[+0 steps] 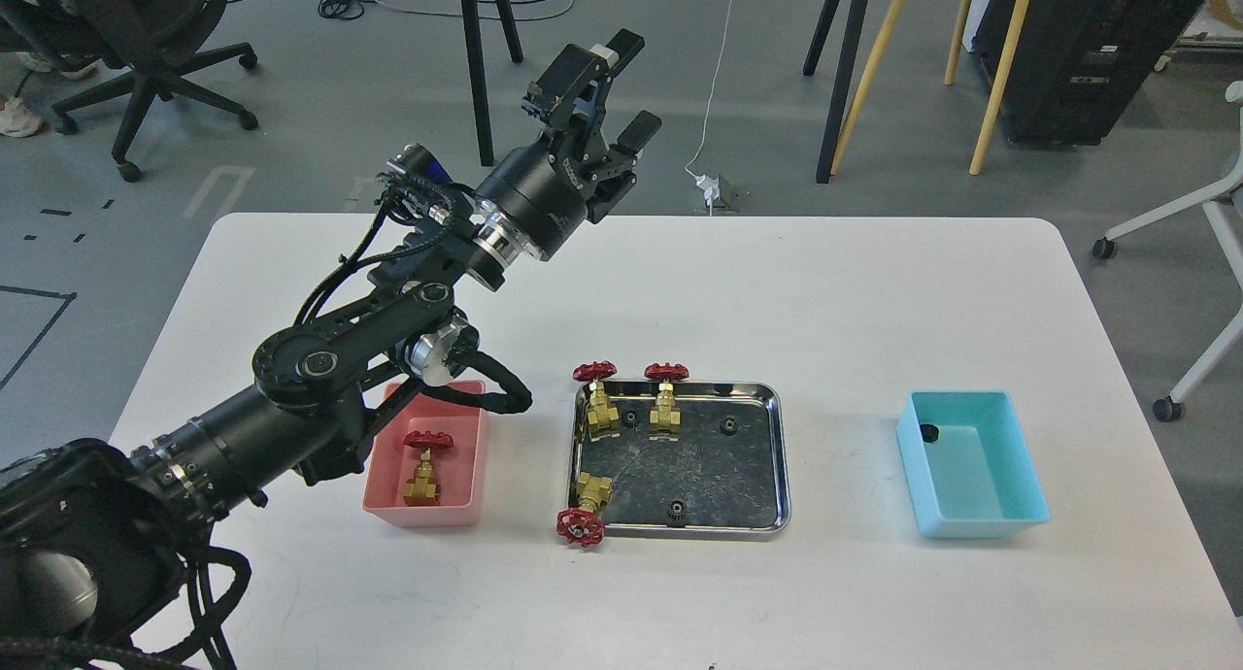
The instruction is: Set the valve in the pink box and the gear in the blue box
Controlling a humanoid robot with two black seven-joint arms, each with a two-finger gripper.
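Note:
My left gripper [629, 85] is open and empty, raised high over the table's far left part, far from the bins. One valve [424, 468] lies in the pink box [472, 456], which my left arm partly covers. Three valves are at the steel tray [777, 456]: two lying at its far left [594, 406] [666, 398], one lying over its front left corner [584, 511]. Three small black gears lie in the tray [726, 424] [673, 508] [631, 418]. One gear [929, 432] lies in the far left corner of the blue box [981, 515]. My right gripper is out of view.
The white table [855, 291] holds the pink box on the left, the tray in the middle and the blue box on the right. Beyond the far edge are chair and easel legs, an office chair and a floor socket with cable.

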